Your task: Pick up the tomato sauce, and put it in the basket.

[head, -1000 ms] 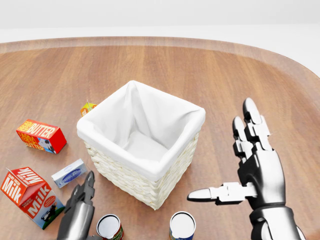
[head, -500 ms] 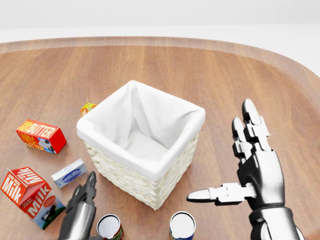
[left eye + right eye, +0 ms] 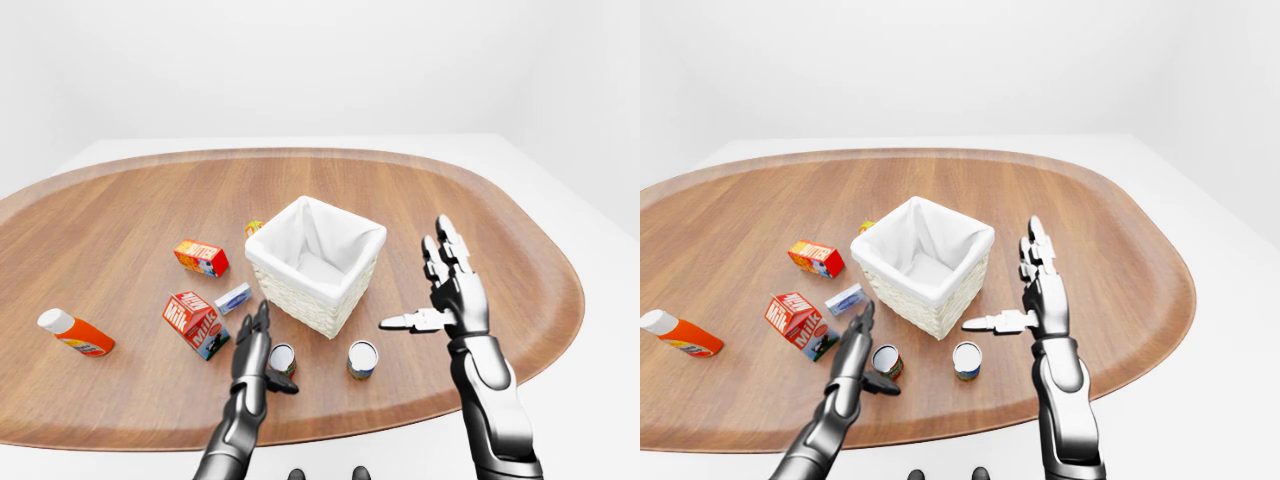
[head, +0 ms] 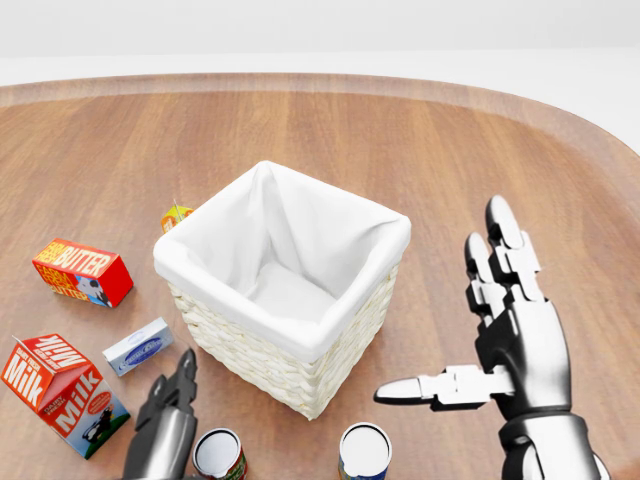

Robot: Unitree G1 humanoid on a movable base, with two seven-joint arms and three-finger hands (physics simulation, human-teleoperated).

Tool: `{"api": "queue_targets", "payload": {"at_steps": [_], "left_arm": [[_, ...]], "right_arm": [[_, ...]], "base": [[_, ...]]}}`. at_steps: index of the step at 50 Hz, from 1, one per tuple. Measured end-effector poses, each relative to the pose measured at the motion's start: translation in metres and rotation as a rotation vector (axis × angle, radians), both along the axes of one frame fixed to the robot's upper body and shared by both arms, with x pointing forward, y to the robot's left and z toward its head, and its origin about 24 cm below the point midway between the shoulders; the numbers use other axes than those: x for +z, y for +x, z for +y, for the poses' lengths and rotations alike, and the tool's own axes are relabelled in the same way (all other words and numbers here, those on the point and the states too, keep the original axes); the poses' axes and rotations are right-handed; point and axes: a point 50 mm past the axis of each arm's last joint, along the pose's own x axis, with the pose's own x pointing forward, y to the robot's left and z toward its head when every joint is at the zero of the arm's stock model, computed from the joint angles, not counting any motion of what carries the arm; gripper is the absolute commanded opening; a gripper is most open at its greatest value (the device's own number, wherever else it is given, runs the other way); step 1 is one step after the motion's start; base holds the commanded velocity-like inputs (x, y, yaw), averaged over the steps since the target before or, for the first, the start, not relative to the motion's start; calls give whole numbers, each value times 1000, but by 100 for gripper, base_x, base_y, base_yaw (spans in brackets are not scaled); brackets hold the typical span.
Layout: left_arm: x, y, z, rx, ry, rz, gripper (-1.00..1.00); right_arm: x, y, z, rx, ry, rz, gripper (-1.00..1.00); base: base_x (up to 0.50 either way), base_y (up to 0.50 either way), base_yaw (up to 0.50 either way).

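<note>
The left hand (image 4: 165, 425) is open and holds nothing. Its fingers point up, and its thumb sticks out toward the red can (image 4: 219, 455) just beside it at 3 o'clock. That red can looks like the tomato sauce, but its label is too small to read. It stands on the wooden table (image 4: 420, 140), just below the basket (image 4: 285, 285).

The right hand (image 4: 505, 330) is wide open too, with nothing in it.

A blue can (image 4: 364, 452) stands at 3 o'clock of the red can. The milk carton (image 4: 62, 393) and a small blue box (image 4: 138, 346) lie at 9 and 11 o'clock of the left hand. The butter box (image 4: 82, 272) is farther up. An orange bottle (image 3: 75, 333) lies far left.

Since a second ago, the left hand has moved a little closer to the red can.
</note>
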Motion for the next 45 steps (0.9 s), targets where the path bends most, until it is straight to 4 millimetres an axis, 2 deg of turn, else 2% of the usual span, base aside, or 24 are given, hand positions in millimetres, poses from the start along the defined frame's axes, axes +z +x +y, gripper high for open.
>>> {"api": "queue_targets", "payload": {"at_steps": [45], "left_arm": [[-11, -1, -1, 7, 41, 36, 100]], "right_arm": [[-1, 0, 1, 2, 0, 5, 100]], "base": [[0, 0, 0]]}}
